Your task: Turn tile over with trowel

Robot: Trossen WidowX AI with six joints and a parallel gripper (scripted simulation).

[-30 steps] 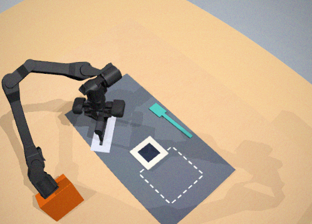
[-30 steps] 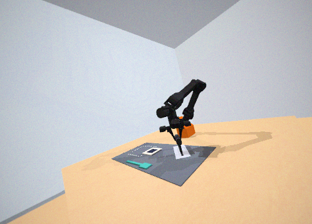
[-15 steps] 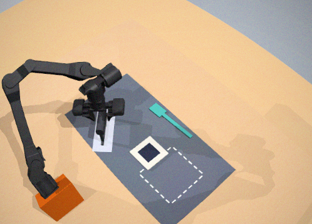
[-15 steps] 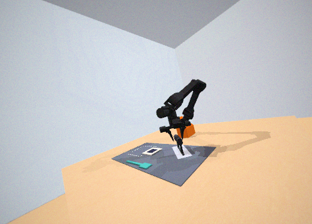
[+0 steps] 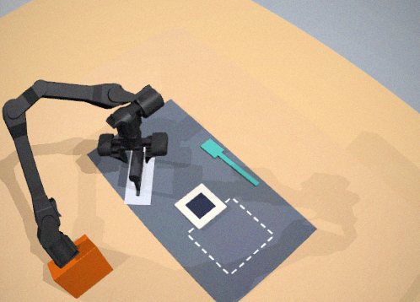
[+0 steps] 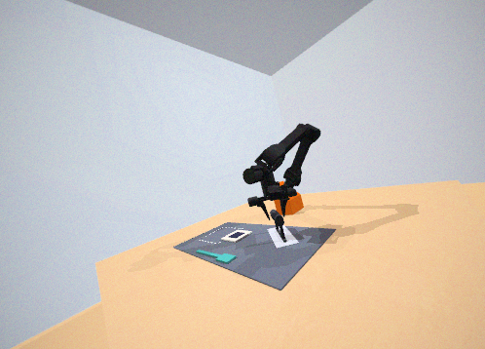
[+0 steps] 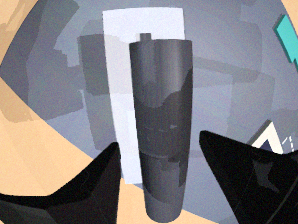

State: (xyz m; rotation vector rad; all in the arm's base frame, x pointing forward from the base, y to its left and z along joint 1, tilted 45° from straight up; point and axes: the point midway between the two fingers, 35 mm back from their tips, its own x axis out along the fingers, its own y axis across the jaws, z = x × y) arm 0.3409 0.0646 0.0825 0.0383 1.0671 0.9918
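Gripper (image 7: 160, 163) released, its black fingers apart from the dark grey cylindrical trowel handle (image 7: 161, 123), gaps only the wrist view shows.

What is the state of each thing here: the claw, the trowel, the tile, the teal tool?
claw: open, its fingers on either side of the trowel handle, gripping nothing
trowel: white blade flat on the mat, dark handle free between the fingers
tile: marked side up, overlapping one edge of the dashed outline, mostly outside it
teal tool: flat on the mat, apart from the claw
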